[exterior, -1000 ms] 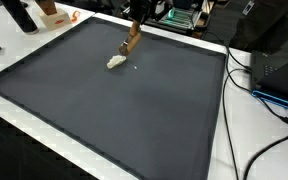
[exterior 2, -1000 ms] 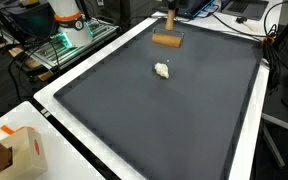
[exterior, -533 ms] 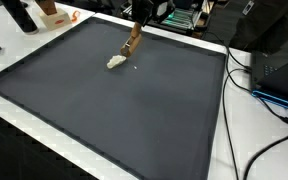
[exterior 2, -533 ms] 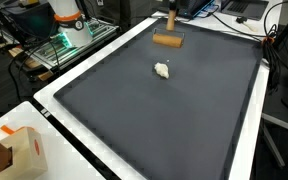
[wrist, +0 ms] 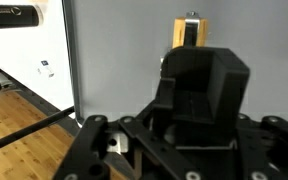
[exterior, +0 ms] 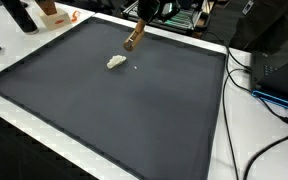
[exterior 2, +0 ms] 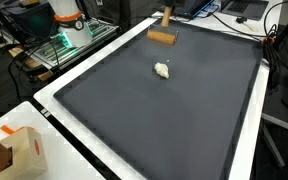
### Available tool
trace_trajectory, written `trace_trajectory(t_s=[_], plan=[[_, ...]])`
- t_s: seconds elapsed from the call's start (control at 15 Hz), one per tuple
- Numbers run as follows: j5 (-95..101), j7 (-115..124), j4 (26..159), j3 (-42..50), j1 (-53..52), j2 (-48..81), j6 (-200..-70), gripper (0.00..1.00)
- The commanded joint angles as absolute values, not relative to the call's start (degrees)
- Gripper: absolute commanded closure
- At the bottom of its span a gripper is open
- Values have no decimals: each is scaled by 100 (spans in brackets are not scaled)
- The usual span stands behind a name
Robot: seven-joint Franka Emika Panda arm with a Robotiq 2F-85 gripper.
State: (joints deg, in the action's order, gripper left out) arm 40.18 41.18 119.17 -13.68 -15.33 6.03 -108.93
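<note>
A wooden tool with a cylindrical head [exterior: 132, 40] [exterior 2: 162, 37] hangs just above the far edge of the dark mat [exterior: 104, 110] [exterior 2: 164, 120]. Its handle runs up into my gripper [exterior: 142, 12] [exterior 2: 168, 9], which is shut on it and mostly cut off by the top of both exterior views. In the wrist view the wooden tool [wrist: 188, 32] shows beyond the black gripper body, and the fingertips are hidden. A small white crumpled lump [exterior: 115, 62] [exterior 2: 162, 70] lies on the mat a short way in front of the tool, apart from it.
The mat covers a white table [exterior: 239, 120]. Cables [exterior: 269, 105] trail along one side. A black bottle [exterior: 21, 15] and an orange object [exterior: 52, 14] stand at a back corner. An orange-and-white box [exterior 2: 19, 150] sits near a front corner. Green light shines on a metal frame off the mat.
The wooden tool has shifted slightly toward the far edge, away from the white lump. The lump has not moved.
</note>
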Motion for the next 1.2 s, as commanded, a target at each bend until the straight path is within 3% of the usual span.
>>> trace_trajectory(t_s=[0.0, 1.13], plan=[[4386, 4431, 11632, -1414, -1767, 867, -10410, 77], [5284, 4781, 11047, -1375, -2194, 1793, -10535, 77]])
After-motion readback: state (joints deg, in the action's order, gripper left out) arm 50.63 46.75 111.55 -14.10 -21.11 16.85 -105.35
